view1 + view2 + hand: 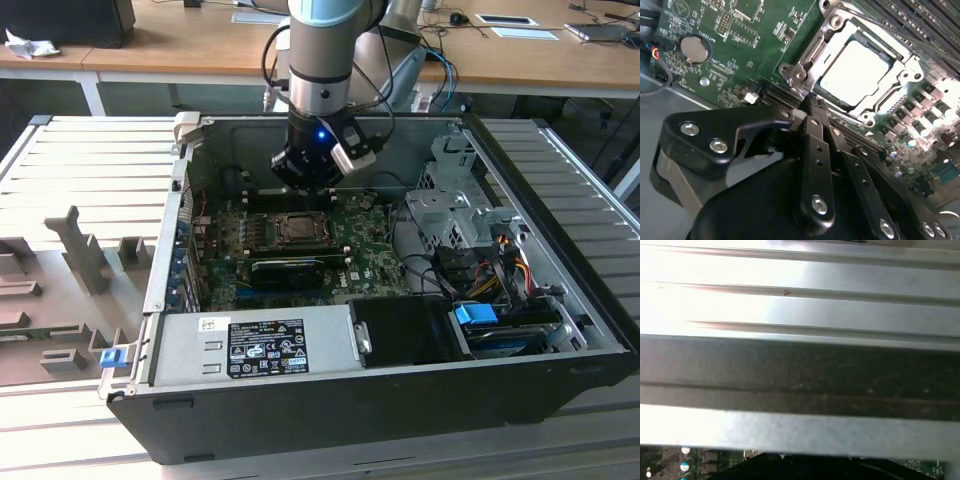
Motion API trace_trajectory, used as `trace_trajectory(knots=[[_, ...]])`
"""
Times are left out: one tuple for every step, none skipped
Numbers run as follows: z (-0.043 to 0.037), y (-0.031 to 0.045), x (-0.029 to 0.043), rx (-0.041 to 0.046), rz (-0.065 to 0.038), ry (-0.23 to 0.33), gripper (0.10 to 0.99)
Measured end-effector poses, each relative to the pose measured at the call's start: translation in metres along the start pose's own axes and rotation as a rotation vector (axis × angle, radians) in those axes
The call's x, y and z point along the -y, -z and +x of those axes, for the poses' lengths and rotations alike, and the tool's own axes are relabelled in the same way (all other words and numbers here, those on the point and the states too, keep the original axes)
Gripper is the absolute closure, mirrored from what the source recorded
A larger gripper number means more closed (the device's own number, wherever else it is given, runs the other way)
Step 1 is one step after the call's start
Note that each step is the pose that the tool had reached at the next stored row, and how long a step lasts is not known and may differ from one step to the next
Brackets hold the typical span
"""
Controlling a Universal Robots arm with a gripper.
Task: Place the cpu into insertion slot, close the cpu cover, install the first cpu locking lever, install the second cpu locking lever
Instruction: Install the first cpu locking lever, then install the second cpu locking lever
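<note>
Cpu seated in insertion slot, cpu cover down; gripper narrow, empty, just beside; levers' state unclear.

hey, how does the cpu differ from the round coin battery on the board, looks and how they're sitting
In the second wrist view, the cpu is a flat square with a pale, bright metal top, while the coin battery is a small round silvery disc. The cpu is clearly larger. The cpu lies inside the insertion slot with the cpu cover framing it; the battery sits apart in its own holder, away from the socket. Both lie flat on the green board and look metallic.
</note>
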State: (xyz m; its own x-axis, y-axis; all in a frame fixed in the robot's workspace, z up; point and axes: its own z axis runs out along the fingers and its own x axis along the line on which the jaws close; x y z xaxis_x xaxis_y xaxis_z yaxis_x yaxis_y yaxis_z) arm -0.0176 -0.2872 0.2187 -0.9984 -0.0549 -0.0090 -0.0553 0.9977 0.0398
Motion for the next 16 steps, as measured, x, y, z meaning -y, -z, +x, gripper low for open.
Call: trace_trajectory(knots=[[0.0001,0.0,0.0009,0.0,0.0,0.0,0.98],[0.0001,0.0,0.0014,0.0,0.0,0.0,0.98],[0.0001,0.0,0.002,0.0,0.0,0.0,0.98],[0.0002,0.0001,0.0028,0.0,0.0,0.0,0.98],[0.0002,0.0001,0.0037,0.0001,0.0,0.0,0.98],[0.0003,0.0001,0.0044,0.0,0.0,0.0,0.98],[0.0003,0.0001,0.0048,0.0001,0.0,0.0,0.98],[0.0003,0.0002,0.0052,0.0,0.0,0.0,0.98],[0.0003,0.0002,0.0056,0.0,0.0,0.0,0.98],[0.0004,0.0002,0.0061,-0.0001,0.0,0.0,0.98],[0.0004,0.0003,0.0069,0.0,0.0,0.0,0.98],[0.0004,0.0003,0.0075,0.0,0.0,0.0,0.98],[0.0004,0.0002,0.0077,0.0001,0.0,0.0,0.98],[0.0005,0.0003,0.008,0.0,0.0,0.0,0.98],[0.0005,0.0003,0.0083,0.0001,0.0,0.0,0.98],[0.0004,0.0003,0.0085,0.0001,0.0,0.0,0.98]])
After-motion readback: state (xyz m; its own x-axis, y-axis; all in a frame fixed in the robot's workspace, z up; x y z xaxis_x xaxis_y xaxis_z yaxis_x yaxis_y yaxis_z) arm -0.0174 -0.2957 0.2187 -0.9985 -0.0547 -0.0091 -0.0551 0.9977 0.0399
